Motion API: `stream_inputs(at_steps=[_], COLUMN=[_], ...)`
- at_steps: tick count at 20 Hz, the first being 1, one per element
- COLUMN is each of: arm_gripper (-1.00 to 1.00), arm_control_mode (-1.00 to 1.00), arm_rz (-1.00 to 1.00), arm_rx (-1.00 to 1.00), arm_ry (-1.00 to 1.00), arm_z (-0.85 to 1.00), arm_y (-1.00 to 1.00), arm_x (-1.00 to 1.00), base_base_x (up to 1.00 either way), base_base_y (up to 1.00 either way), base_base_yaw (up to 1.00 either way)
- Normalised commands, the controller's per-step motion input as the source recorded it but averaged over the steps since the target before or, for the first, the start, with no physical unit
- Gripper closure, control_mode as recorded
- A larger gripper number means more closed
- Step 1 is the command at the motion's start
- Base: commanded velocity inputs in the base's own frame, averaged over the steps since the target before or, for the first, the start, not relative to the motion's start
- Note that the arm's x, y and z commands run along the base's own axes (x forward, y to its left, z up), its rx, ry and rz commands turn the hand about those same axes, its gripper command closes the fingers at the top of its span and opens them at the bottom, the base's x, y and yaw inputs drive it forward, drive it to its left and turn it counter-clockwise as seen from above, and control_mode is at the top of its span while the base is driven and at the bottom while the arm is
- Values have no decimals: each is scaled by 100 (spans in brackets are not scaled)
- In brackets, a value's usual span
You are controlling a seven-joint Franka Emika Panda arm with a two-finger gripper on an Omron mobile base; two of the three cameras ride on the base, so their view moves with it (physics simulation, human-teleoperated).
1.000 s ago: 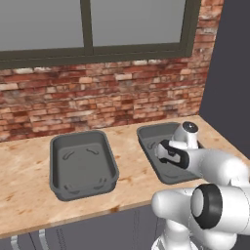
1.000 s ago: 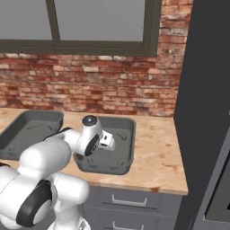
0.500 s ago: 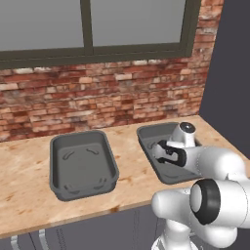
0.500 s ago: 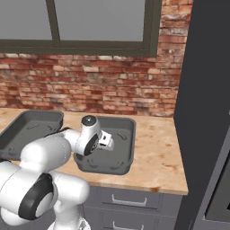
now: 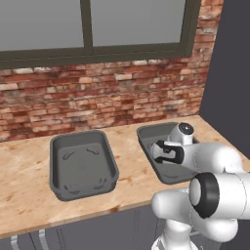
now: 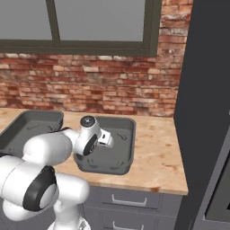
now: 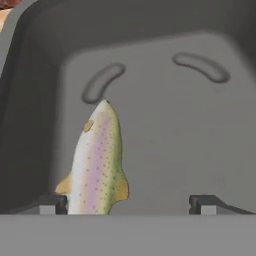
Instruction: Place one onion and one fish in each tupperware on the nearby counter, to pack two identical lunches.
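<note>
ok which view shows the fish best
The hand view: the fish lies in plain sight on the grey floor of the right tupperware, beside one fingertip of the open gripper. In both base views the arm's white body covers that part of the tupperware, so the fish can't be made out there.

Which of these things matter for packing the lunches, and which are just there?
Part of the job:
fish, lying in the right tupperware
left tupperware
counter
gripper, jaws open

Just there:
brick wall
window
cabinets
</note>
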Motion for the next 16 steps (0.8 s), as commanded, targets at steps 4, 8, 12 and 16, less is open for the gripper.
stream_inputs(at_steps=[4,8,12,16], arm_gripper=[-100,-100,-100,-100], arm_control_mode=[-100,-100,-100,-100], arm_rz=[-1,0,0,0], arm_rx=[-1,0,0,1], arm_ry=[-5,2,3,0], arm_z=[14,0,-17,-36], arm_y=[0,-1,-11,-21], arm_x=[0,8,16,5], base_base_x=[0,0,0,0], base_base_y=[0,0,0,0], base_base_yaw=[0,0,0,0])
